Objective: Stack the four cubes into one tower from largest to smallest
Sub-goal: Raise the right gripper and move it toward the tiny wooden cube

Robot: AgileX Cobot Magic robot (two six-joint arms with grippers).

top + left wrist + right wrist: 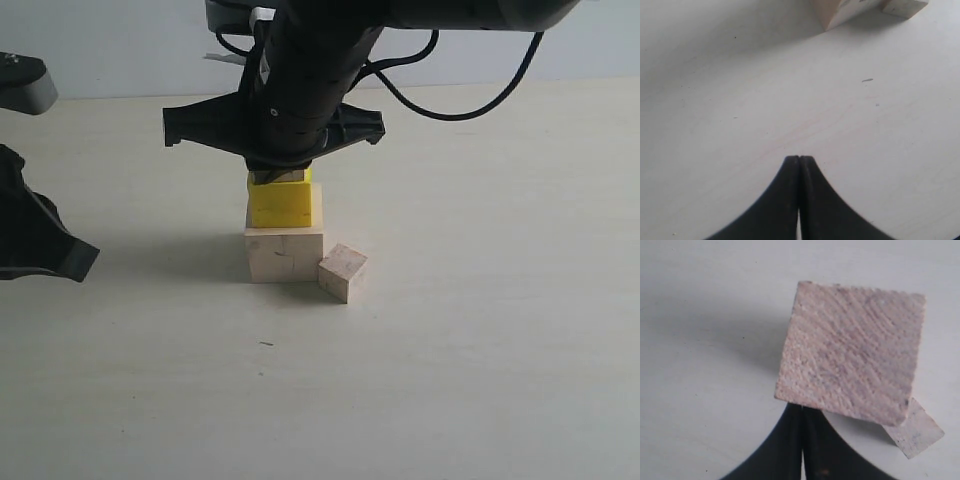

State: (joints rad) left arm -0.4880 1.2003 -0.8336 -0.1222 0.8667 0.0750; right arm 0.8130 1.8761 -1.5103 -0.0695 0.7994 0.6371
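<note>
The pale wooden cube (285,256) is seen on the table (480,360) with the yellow cube (282,204) set on it. A brown cube (850,357) is glimpsed on the yellow one, directly beneath the right gripper (801,412). In the right wrist view its fingers are pressed together along a thin seam, and no wood is seen between them. The tips meet the brown cube's edge, though contact cannot be confirmed. The left gripper (799,161) is closed on nothing and is held over bare table at 9 o'clock from the stack, well apart. The last small cube (342,272) lies at 4 o'clock from the pale cube, close against its corner.

The third placement is judged to be the step in hand. The brown cube's seating should be checked first, since the layers below are hidden by it in the wrist view and its alignment cannot be judged. Any correction should be made gently, so that the yellow cube is not shifted. The gripper is best lifted straight up, so that nothing is dragged, before the last cube is approached
</note>
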